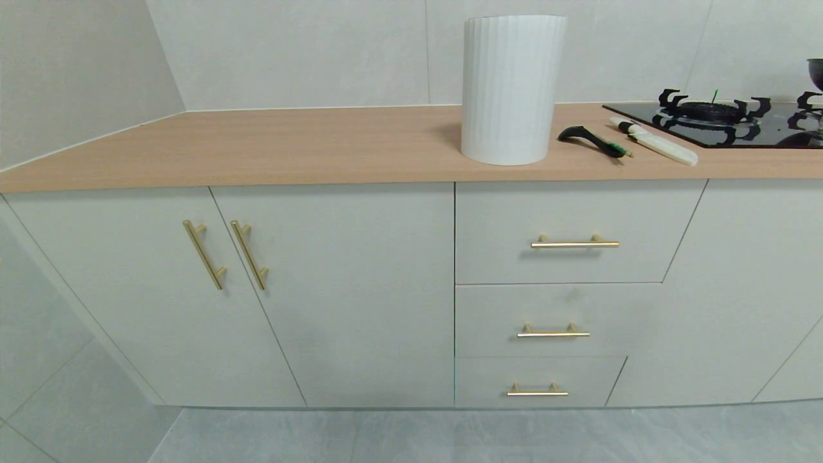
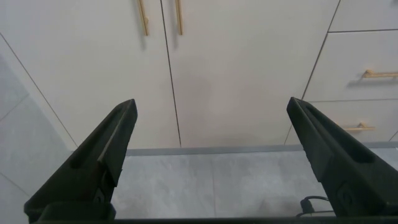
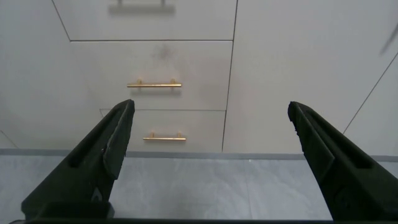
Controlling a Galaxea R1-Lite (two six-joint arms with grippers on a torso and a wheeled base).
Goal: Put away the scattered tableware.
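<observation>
On the wooden countertop [image 1: 257, 145] stands a tall white ribbed cylinder container [image 1: 511, 90]. To its right lie a black-handled utensil with a green tip [image 1: 591, 141] and a white-sheathed knife [image 1: 652, 139]. My left gripper [image 2: 211, 109] hangs low in front of the cabinet doors, open and holding nothing. My right gripper [image 3: 211, 112] is low before the drawers, open and holding nothing as well.
A black gas hob [image 1: 726, 119] occupies the counter's right end. Below are two cabinet doors with brass handles [image 1: 204, 254] and a stack of three drawers [image 1: 566, 243], all closed. Grey tiled floor [image 1: 450, 437] lies in front.
</observation>
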